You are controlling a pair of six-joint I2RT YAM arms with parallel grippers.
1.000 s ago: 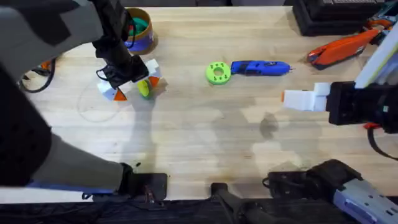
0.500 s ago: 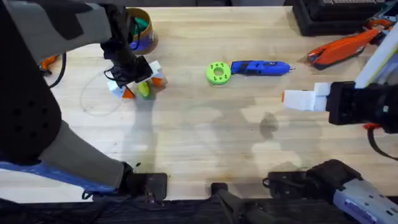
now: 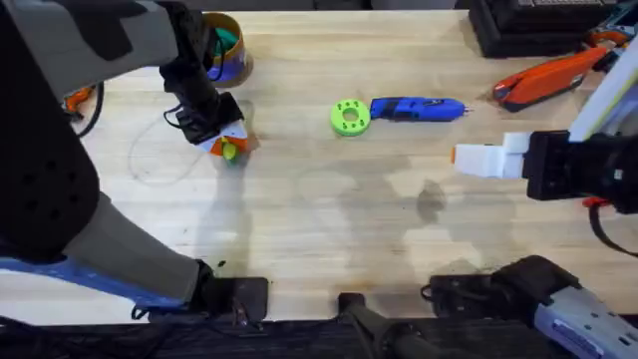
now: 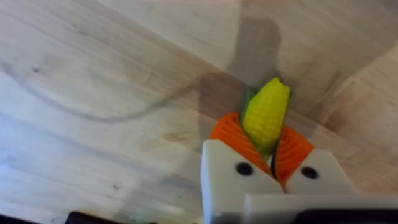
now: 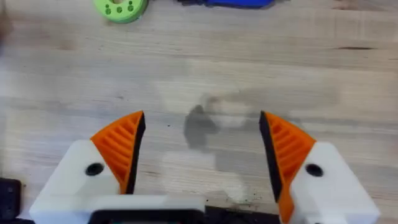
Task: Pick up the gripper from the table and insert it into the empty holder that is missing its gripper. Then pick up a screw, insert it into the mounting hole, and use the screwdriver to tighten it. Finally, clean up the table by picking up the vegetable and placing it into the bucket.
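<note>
Vegetable (image 4: 266, 112): yellow toy corn with a green husk, pinched between the two orange pads of my left gripper (image 4: 268, 144). Jaws nearly closed on it, tips bearing on its lower half, the free end poking out past the fingertips. I read the grip as low so the body hangs clear for a drop.

Landmark: the bucket (image 3: 225, 46), tan rim, blue band. The vegetable (image 3: 229, 151) and left gripper (image 3: 225, 147) sit near the bucket, on the side toward the arm bases, not over its mouth. Whether the corn has left the wood, I cannot tell; its shadow lies close beside it.

The screwdriver (image 3: 417, 108) lies flat, well apart from the bucket toward the right arm's side, touching or just beside a lime-green disc (image 3: 349, 117). Both look set aside.

Right gripper (image 5: 202, 149): jaws spread wide, nothing between them, only bare table (image 5: 311, 74) beneath. Hovers well apart from the bucket, parked out of the left arm's way by my judgement.

Step in hand, as I judge it: cleanup. What remains: carry over the rim, release.
</note>
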